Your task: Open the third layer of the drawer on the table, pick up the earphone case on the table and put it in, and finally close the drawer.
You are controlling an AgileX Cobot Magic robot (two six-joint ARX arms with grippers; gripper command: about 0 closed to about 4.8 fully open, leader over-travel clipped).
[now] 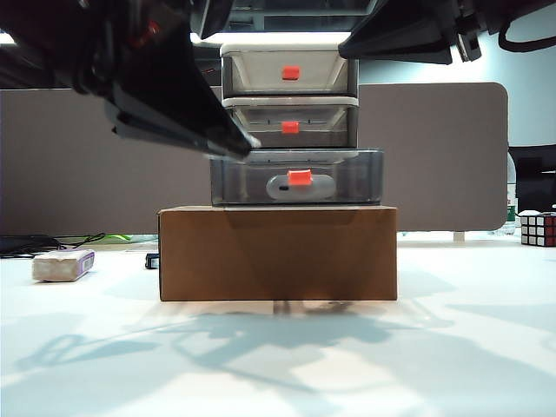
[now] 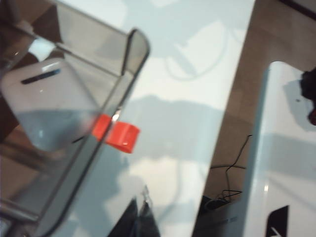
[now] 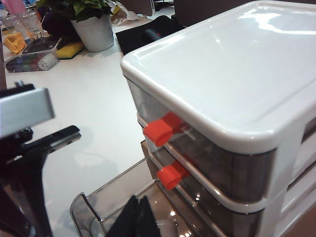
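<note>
Both grippers (image 2: 143, 217) (image 3: 136, 217) above earphone case (image 2: 44, 106), shut.

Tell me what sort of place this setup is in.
Probably an office or lab workspace: a grey partition screen stands behind the large white table, a potted green plant sits beside desk clutter, and a Rubik's cube rests nearby.

A white-framed three-tier plastic drawer unit (image 1: 289, 95) has translucent smoky-grey drawers, each with a red-orange handle. The bottom grey drawer (image 1: 295, 178) holds a smooth white oblong earphone case (image 1: 300, 187). Below is a plain brown cardboard box (image 1: 278, 254) on a white tabletop (image 1: 278, 365). Far right, a multicoloured puzzle cube (image 1: 538, 228) with black edges.
</note>
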